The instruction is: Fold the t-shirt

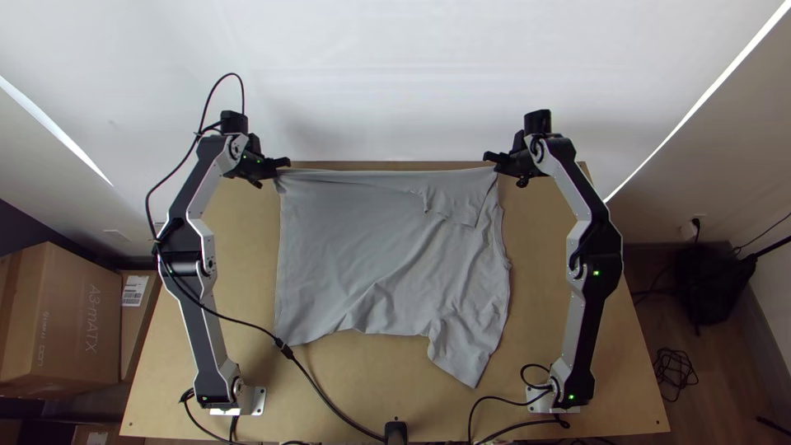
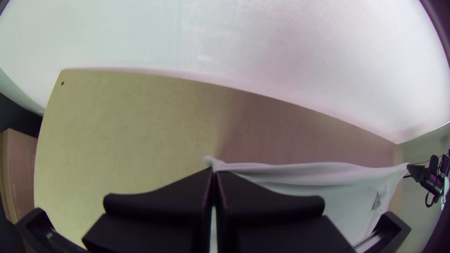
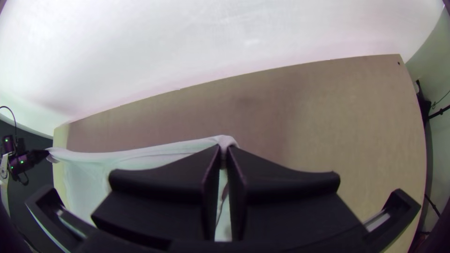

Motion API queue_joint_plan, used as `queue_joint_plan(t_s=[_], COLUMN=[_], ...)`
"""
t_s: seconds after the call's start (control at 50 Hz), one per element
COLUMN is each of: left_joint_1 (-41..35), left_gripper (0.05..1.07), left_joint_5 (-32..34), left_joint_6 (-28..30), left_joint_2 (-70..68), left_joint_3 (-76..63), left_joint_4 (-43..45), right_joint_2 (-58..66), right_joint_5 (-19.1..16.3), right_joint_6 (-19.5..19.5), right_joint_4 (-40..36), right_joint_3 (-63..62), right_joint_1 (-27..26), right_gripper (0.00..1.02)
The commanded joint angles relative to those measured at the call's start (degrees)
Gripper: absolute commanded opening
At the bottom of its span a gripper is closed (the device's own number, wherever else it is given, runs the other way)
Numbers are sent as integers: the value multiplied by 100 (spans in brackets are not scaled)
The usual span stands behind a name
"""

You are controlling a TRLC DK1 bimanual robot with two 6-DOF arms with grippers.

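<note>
Top view: a plain light-grey fabric t-shirt lies spread but rumpled on the light brown wooden table, its far edge drawn into a nearly straight line between two black, wide-fingered grippers. The left claw is narrow, pinching one end of that edge; the right claw is likewise narrow, pinching the other end. The body of the shirt extends from both claws toward the table's near edge. A turned-over grey flap lies just inward of the right claw, and a short grey sleeve lies well nearer than the right claw, angled toward the near edge

The step in hand is judged to be the start of a fold that carries the far edge over the body. To do it well, both claws should lift a little and travel together at one height and pace, so that the edge keeps its line without dragging the layer beneath. Too strong a pull apart could slip a corner from its pinch; too little would let the middle sag and crease. The flap near the right claw would best be laid flat first, I judge, lest it be trapped as a lump

Comparison of views: the top view gives the whole outline and its wrinkles; the left wrist view adds a small tuft of cloth just beyond the left claw's tips, and the right wrist view a rounded bend of cloth at the right claw's tips, details hard to read from above
</note>
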Motion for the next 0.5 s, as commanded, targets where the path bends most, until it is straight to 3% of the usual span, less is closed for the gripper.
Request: queue_joint_plan(t_s=[0.0, 0.18, 0.48], left_joint_1=[80, 97, 97], left_gripper=[8, 8, 8], left_joint_5=[64, 213, 345], left_joint_6=[-80, 104, 184], left_joint_2=[-600, -1347, -2569], left_joint_3=[-8, -940, -3198], left_joint_4=[-208, -103, 1031], right_joint_2=[-141, -537, -1477], right_joint_5=[60, 7, -28], right_joint_6=[133, 80, -43], right_joint_4=[-366, -586, -577], right_joint_3=[133, -297, -1422], right_joint_1=[-179, -258, -337], right_gripper=[2, 2, 2])
